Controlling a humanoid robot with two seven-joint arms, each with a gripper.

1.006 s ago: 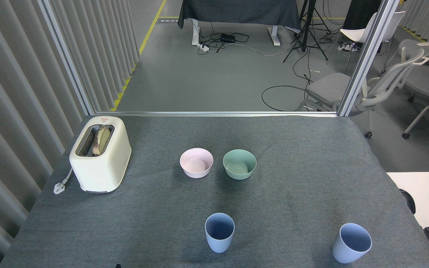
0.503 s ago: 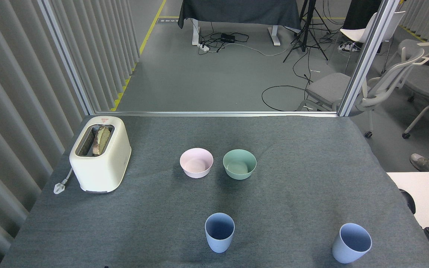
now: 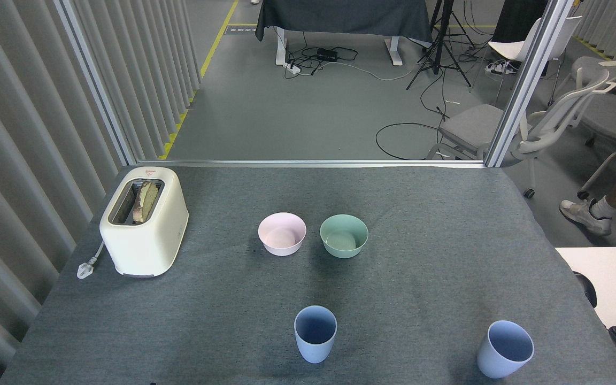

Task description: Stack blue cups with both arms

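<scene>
Blue cups stand upright and well apart on the near grey table [image 3: 425,214]: one cup [image 3: 315,333] near centre, the other cup [image 3: 505,348] near right. Neither arm nor gripper shows, so jaw state cannot be told.

Even overhead light, soft shadows, sharp focus.

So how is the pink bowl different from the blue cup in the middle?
The pink bowl is wide and low; the middle blue cup is taller and narrower. The bowl sits farther back beside a green bowl; the cup stands nearer, alone. Both are upright, empty and handleless.
</scene>
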